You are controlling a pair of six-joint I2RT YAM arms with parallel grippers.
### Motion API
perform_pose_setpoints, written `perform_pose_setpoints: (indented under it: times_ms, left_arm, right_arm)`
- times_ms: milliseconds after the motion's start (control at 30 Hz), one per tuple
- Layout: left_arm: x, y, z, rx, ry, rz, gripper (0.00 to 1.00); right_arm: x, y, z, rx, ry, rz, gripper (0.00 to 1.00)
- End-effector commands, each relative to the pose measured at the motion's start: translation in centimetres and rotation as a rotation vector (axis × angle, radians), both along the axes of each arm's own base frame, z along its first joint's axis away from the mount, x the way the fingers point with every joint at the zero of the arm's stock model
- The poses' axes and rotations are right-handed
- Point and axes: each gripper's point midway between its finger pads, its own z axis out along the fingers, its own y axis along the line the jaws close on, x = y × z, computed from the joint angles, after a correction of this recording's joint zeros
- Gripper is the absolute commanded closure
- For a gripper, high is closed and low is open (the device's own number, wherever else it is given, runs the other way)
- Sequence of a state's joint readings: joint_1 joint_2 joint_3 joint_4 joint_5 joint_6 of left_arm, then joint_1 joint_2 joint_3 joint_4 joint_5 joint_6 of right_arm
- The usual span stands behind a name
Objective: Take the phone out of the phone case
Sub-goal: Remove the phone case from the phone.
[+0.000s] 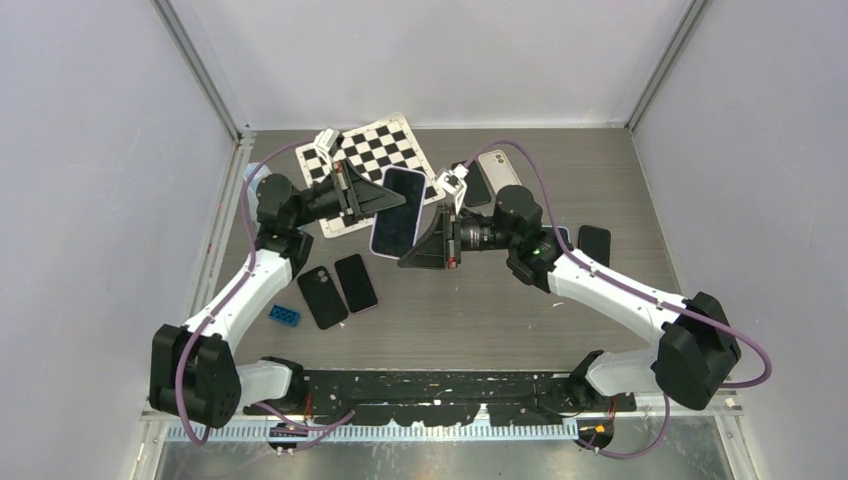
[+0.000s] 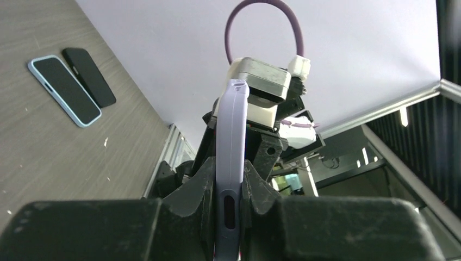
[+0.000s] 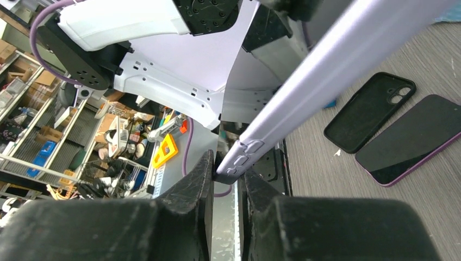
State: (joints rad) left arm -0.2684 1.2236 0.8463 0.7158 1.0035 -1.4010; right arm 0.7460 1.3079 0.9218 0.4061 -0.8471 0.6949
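Observation:
A phone in a lavender case (image 1: 398,210) hangs in the air over the middle of the table, screen up and tilted. My left gripper (image 1: 383,200) is shut on the case's left long edge; in the left wrist view the case (image 2: 231,136) stands edge-on between the fingers of that gripper (image 2: 231,187). My right gripper (image 1: 412,254) is shut on the near lower corner of the case. In the right wrist view the case (image 3: 304,89) runs diagonally up right, its button end pinched between the fingertips of that gripper (image 3: 228,169).
On the table lie an empty black case (image 1: 322,297), a purple-edged phone (image 1: 356,282), a blue brick (image 1: 284,316), a checkerboard mat (image 1: 385,150), a white phone (image 1: 498,168), a dark phone (image 1: 478,185) and a black case (image 1: 594,243).

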Motion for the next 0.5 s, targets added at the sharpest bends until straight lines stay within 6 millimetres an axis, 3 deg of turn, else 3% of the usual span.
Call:
perform_pose_setpoints:
  times_ms: [0,233,467]
  left_arm:
    - [2.1,-0.6,-1.3,-0.036,0.298,0.068,1.00]
    - [3.5,-0.6,-4.6,-0.013,0.518,0.129,1.00]
    - [4.0,-0.6,-5.9,-0.037,0.593,0.139,1.00]
  right_arm:
    - [0.2,-0.2,2.5,0.057,-0.228,-0.027,0.99]
    - [0.2,-0.9,2.5,0.057,-0.291,-0.059,0.99]
    - [0.5,-0.8,2.1,0.050,-0.298,-0.072,0.99]
